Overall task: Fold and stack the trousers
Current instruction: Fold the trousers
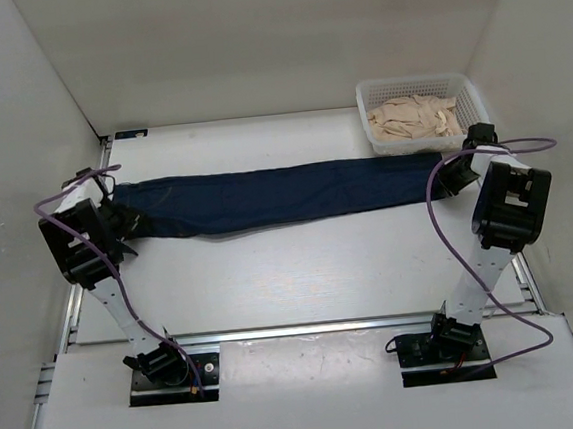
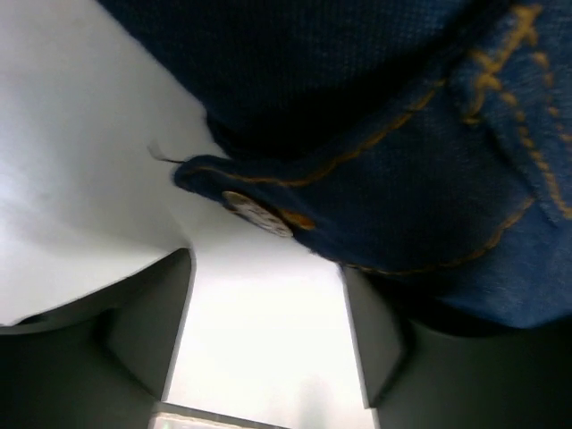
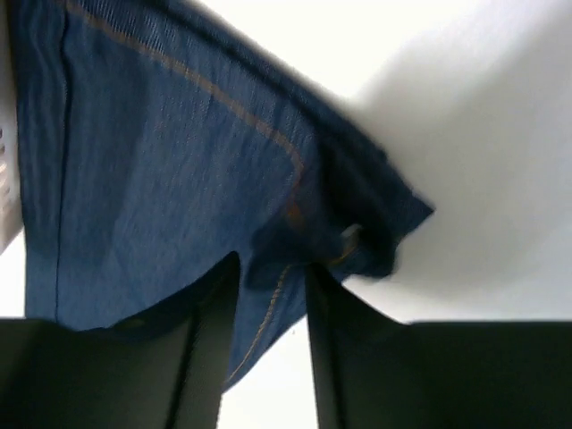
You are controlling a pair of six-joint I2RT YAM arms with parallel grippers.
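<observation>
Navy denim trousers (image 1: 275,195) lie stretched flat across the table (image 1: 302,273). Left gripper (image 2: 266,268) stands wide open at the waistband, holding nothing. Right gripper (image 3: 271,268) is half closed around the hem; clamping cannot be confirmed.

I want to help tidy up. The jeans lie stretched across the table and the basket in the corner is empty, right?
No, the basket is not empty: the top view shows crumpled beige cloth in it. The jeans do lie stretched across the table.
</observation>
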